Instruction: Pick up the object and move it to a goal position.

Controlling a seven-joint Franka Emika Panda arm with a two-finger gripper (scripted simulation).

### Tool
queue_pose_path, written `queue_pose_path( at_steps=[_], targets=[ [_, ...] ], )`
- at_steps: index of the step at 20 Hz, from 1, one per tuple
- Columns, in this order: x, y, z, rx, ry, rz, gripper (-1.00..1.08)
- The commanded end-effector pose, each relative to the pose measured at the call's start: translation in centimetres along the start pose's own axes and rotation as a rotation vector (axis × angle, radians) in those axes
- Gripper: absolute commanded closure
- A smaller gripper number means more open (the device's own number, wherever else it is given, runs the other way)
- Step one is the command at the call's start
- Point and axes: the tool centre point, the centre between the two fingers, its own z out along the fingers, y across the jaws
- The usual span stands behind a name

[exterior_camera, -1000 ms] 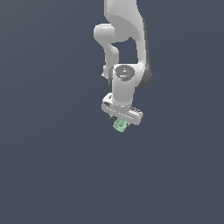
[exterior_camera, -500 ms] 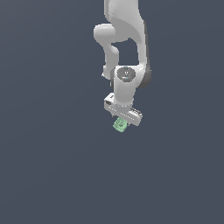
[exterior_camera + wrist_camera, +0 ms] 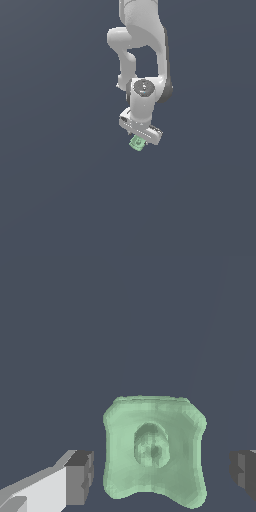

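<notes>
Exterior view: arm descends from top centre; gripper at mid-frame, jaws wide, straddling the object without touching. Small, seemingly light and rigid, it looks best pinched across its flatter sides.

Pale mint-green object filling the middle, squarish with rounded, pinched-in sides and a round hollow sunk in its face. Flanked by two dark grey fingertips, one on each side, the jaws spread with a visible gap between each tip and the object. Plain dark blue-grey ground behind everything.
</notes>
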Motion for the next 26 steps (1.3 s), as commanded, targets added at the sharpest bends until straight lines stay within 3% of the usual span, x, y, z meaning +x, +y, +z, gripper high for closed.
queue_pose_path(
  at_steps=[1,11,12,26],
  targets=[
    [-0.1,0.1,1.1,-0.001,-0.001,0.001,-0.92],
    [-0.1,0.0,4.0,-0.001,-0.001,0.003,-0.92],
    [-0.1,0.0,4.0,-0.001,-0.001,0.003,1.08],
    [0.1,-0.1,3.5,0.000,0.000,0.003,1.08]
  ],
)
